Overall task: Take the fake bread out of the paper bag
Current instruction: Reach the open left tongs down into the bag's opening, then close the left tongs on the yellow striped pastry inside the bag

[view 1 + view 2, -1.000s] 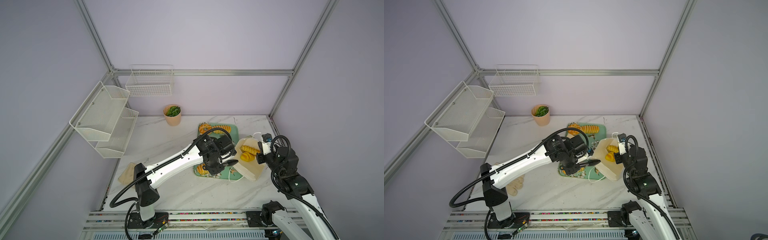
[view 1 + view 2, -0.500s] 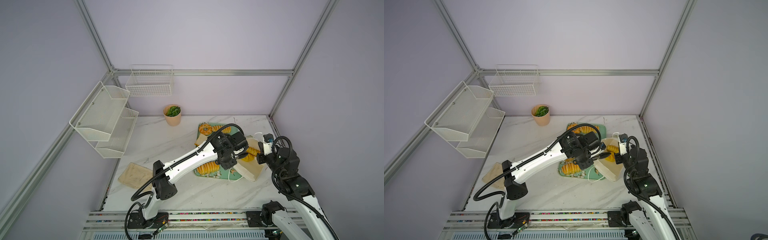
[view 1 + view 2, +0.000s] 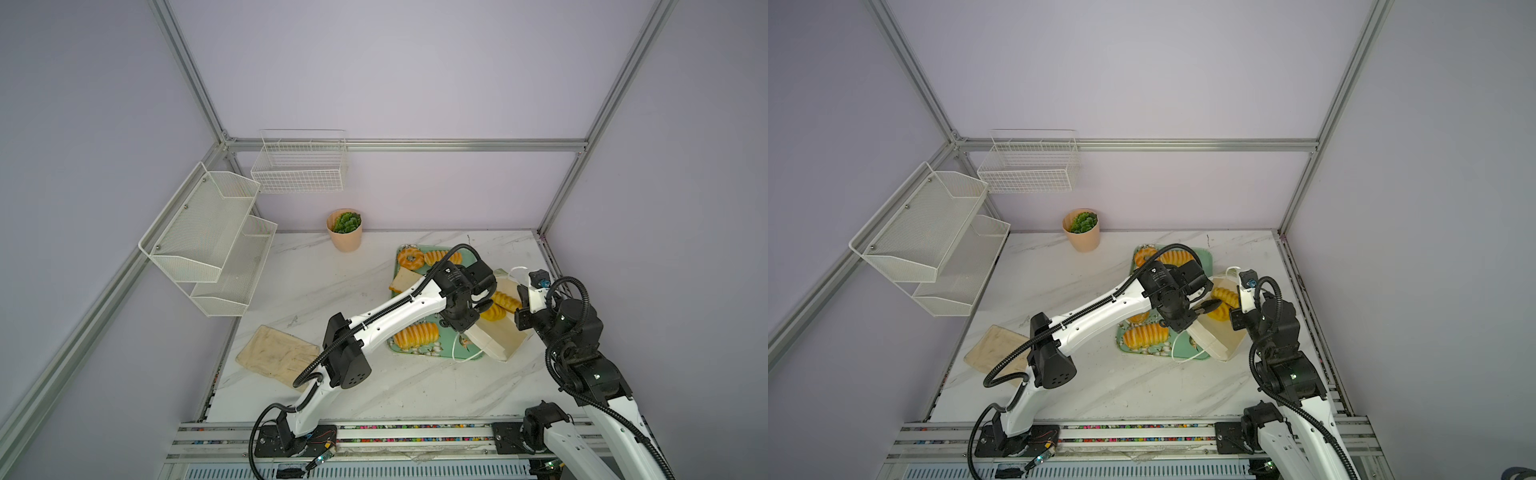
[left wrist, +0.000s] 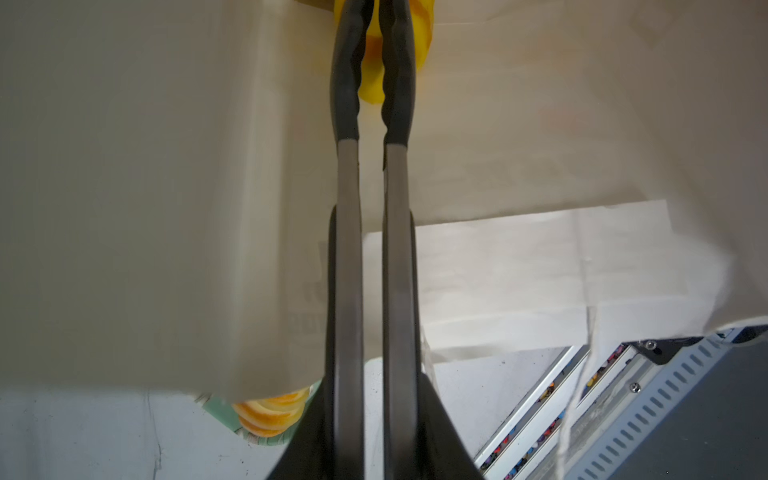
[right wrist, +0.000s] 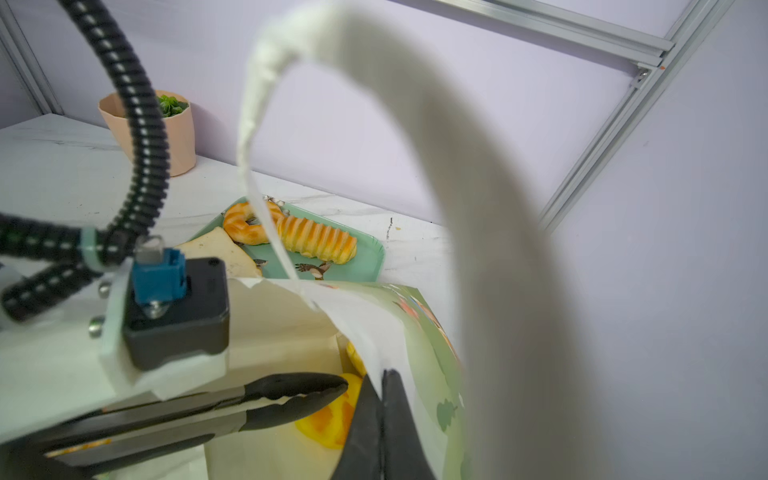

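Paper bag [image 3: 1219,338], white, on its side, mouth facing your left arm [image 3: 1100,309]; your right pincer [image 5: 381,415] clamps its rim. Fake bread [image 3: 1225,296]: inside, straight ahead of your left pincer [image 3: 1209,306], loaf lying crosswise; jaws barely parted, gripping nothing you can see.

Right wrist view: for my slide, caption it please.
Right gripper pinches the rim of the paper bag; left gripper reaches for fake bread inside.

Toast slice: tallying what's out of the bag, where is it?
In a top view the toast slice lies at the green tray's left edge, next to the ring donut.
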`<state>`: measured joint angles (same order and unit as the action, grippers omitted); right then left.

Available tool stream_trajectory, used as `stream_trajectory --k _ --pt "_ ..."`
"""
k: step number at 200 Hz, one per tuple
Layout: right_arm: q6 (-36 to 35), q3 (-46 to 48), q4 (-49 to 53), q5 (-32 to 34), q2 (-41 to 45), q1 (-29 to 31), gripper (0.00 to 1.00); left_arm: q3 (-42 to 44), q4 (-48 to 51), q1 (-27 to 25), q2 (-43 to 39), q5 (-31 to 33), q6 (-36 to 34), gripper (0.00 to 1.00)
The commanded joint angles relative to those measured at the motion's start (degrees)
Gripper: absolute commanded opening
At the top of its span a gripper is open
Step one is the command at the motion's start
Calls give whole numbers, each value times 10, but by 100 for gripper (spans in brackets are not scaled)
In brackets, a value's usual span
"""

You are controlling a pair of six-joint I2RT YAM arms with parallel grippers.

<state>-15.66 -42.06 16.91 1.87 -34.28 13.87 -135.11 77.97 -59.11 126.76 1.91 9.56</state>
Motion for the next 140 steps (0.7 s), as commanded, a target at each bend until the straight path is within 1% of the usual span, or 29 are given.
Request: stream_trajectory --k 1,81,111,140 --pt "5 7 -29 -14 10 0 0 -10 -45 1 -9 -17 18 31" --pt "4 15 -42 -14 8 0 0 -2 -49 1 2 -28 10 42" --pt "5 15 -42 -14 3 0 0 -4 -33 1 3 -43 14 46" --pt "4 15 -42 -14 5 0 0 -16 -1 2 19 -39 24 47"
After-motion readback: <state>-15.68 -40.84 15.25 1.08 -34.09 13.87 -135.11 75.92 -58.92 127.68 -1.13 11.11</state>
